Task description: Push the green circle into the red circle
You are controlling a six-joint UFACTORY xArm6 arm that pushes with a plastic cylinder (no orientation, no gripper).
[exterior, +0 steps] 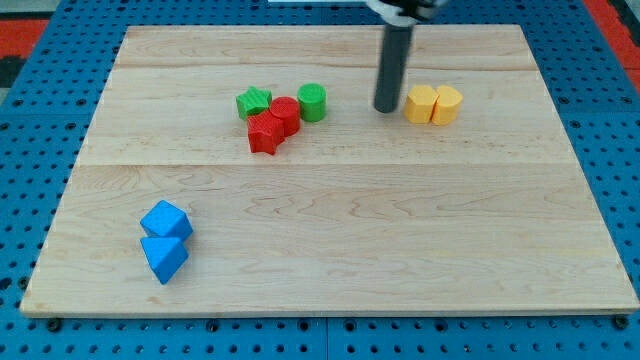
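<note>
While my tip [386, 107], a bare rod holding nothing, stood between green circle [312, 102] and yellow blocks [433, 104], the green circle touched red circle [285, 113].

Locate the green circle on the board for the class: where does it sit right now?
The green circle sits in the upper middle of the camera view, touching the red circle's right side, with my tip standing off to its right.

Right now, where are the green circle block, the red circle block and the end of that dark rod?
green circle block [312, 102], camera view, its top face
red circle block [285, 112], camera view, its top face
my tip [386, 107], camera view, the rod's very bottom end
</note>
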